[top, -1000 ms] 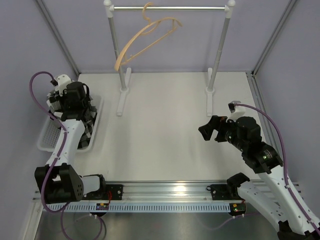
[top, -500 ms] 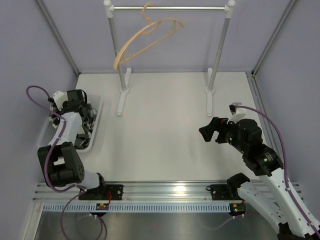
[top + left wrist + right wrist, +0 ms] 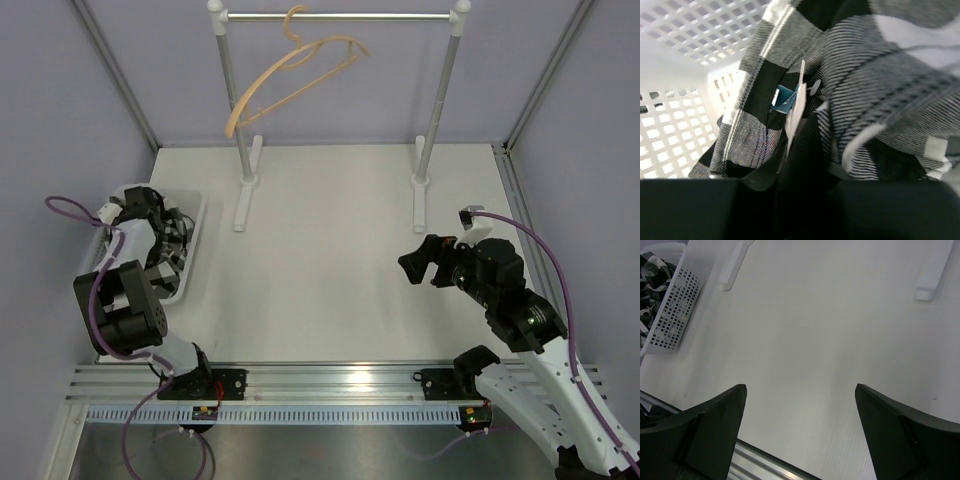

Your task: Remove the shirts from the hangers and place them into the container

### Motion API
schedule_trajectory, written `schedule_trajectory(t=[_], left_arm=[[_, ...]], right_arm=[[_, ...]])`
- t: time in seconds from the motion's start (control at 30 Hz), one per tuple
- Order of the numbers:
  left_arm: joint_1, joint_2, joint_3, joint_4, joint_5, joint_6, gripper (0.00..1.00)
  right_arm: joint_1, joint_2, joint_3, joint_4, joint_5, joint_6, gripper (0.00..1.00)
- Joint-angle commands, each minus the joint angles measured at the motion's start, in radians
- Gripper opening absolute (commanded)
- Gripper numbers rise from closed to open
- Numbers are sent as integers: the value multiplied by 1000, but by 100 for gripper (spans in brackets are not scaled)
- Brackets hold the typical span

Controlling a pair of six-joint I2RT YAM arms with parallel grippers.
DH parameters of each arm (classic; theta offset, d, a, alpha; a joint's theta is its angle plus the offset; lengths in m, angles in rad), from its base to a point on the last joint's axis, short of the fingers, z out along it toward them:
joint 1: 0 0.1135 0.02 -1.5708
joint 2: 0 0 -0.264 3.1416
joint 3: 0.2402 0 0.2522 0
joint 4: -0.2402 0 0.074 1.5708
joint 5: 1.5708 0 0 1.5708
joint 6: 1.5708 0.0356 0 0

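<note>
Pale lilac walls [image 3: 60, 100] on three sides of a white table [image 3: 330, 260]. At the upper middle of the top view, a metal rail [image 3: 340, 16] on two white posts, with the wooden hanger [image 3: 290, 75] hooked on it, bare and tilted, lower end down to the left.

At the left edge, the white basket [image 3: 197, 225], and inside it the check shirt [image 3: 178, 250], bunched up. Over the shirt, the left arm, bent back toward its own base, with the left gripper [image 3: 160, 228] down inside the basket; hides much of the cloth from above.

In the left wrist view, almost only shirt: folds of black-and-white cloth across the middle and right, a white tag [image 3: 796, 107] with a small blue label [image 3: 781, 97] in the centre, slotted basket wall at the upper left. Along the bottom of that view, the dark fingers [image 3: 690, 210], out of focus, close against the cloth; cannot tell whether clenched on it or released.

At the right of the top view, the right gripper [image 3: 424, 262], above the bare table, well apart from basket and rail. Jaws spread wide, nothing between them. From the right wrist: the basket small in the upper left corner, the white rail feet [image 3: 732, 270] along the top.
</note>
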Motion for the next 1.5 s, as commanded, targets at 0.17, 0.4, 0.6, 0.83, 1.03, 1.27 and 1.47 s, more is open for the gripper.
schedule_trajectory(t=[0.17, 0.4, 0.6, 0.83, 1.03, 1.27, 1.47], left_arm=[[27, -163, 30, -29, 108, -7, 64], [13, -286, 119, -29, 211, 103, 91], [-44, -237, 249, 79, 204, 309, 90], [-44, -37, 341, 249, 176, 366, 77], [-41, 123, 329, 330, 165, 343, 72], [7, 207, 177, 288, 257, 105, 67], [10, 279, 146, 242, 287, 42, 66]], right_arm=[[8, -23, -3, 21, 6, 0, 99], [8, -17, 10, 12, 11, 3, 100], [8, -1, 23, 13, 5, 11, 99], [10, 23, 46, -11, 3, 15, 99], [8, 36, 58, -23, 15, 23, 99], [10, 39, 52, -17, 9, 43, 99], [8, 16, 52, -36, 18, 37, 99]])
